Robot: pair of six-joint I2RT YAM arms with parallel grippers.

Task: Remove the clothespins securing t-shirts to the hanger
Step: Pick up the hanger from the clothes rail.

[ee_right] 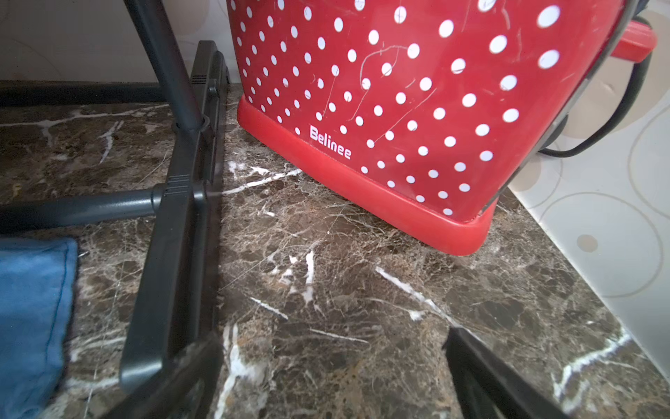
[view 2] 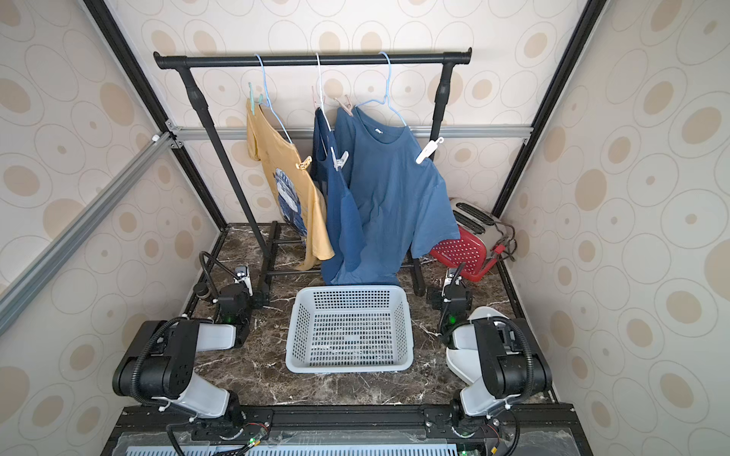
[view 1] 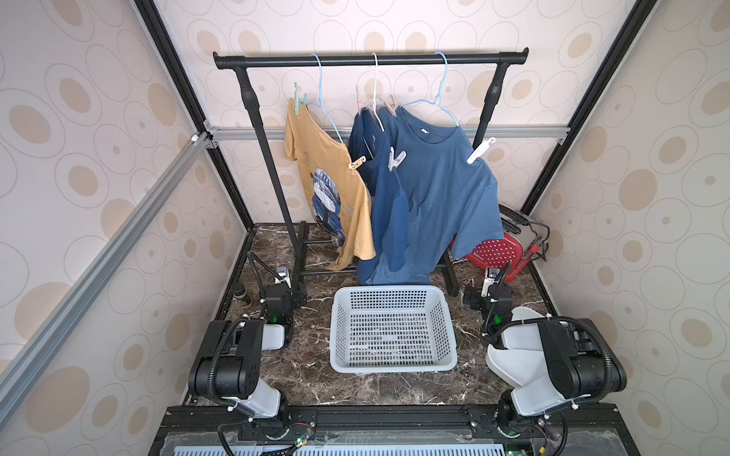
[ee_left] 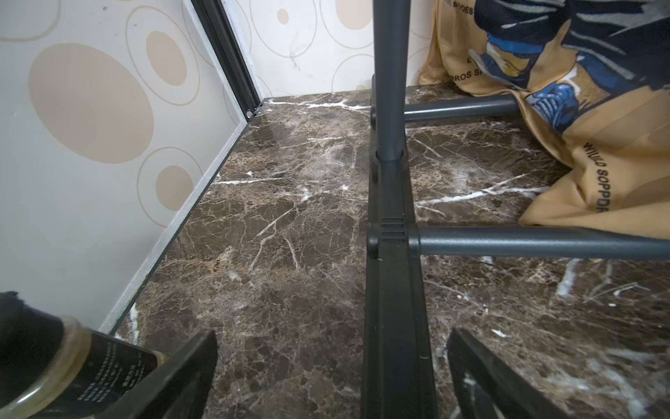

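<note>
1. Three t-shirts (view 1: 434, 189), three hangers (view 1: 436, 98) and six clothespins (view 1: 396, 158) are counted on one rack (view 1: 371, 60).
2. They are clipped at the shoulders, long axes pointed up and away from the cloth.
3. One teal, two tan, one yellow and two whitish are seen.
4. The left tool (ee_left: 331, 337) and right tool (ee_right: 333, 337) are opened wide, empty, low over the surface (view 1: 308, 375).

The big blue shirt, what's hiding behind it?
A red spotted toaster peeks out past the sleeve of the blue shirt, and a darker shirt shows at its other side. Anything else behind the cloth is covered.
</note>
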